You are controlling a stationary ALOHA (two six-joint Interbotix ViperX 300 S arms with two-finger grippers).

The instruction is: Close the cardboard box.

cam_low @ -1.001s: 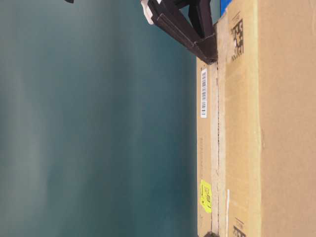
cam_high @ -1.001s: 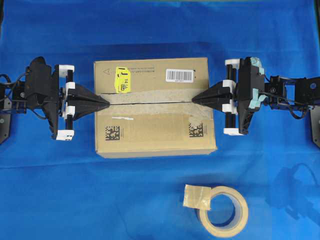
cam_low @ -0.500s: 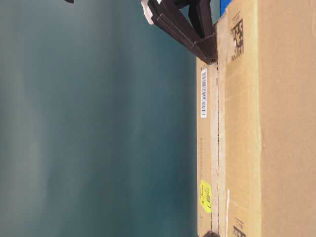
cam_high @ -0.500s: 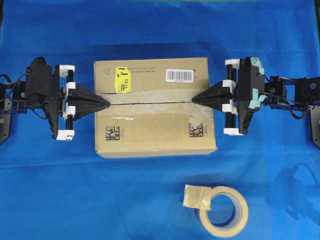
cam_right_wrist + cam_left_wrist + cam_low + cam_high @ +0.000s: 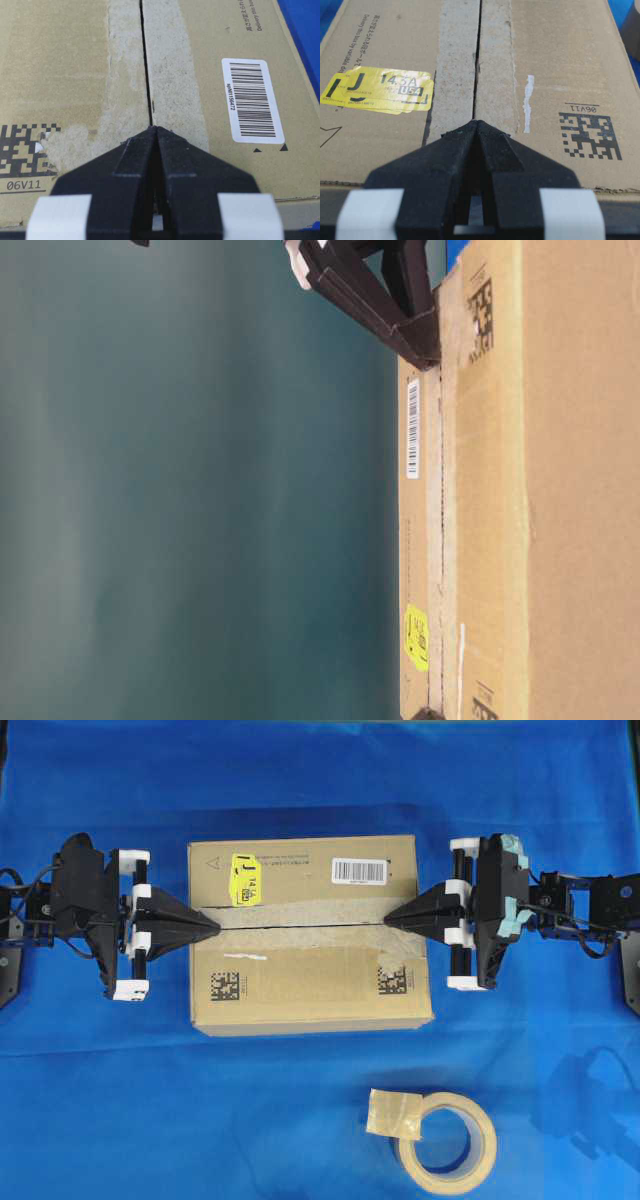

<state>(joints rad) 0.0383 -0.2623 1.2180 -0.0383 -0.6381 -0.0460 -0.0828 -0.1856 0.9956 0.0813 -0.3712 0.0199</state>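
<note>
Large brown corrugated cardboard box [image 5: 560, 55]: yellow rectangular sticker [image 5: 380, 90] reads "J", "14.3A", "USA". White barcode label [image 5: 252, 100] reads "spN1156472"; printed square code [image 5: 22, 150] marked "06V11". Flap print begins "Delivery this box by"; remainder illegible.

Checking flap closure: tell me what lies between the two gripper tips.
Overhead, between left gripper and right gripper runs the cardboard box's closed centre seam, flanked by old tape residue.

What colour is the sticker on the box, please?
Yellow sticker with black print, clearest in the left wrist view.
</note>
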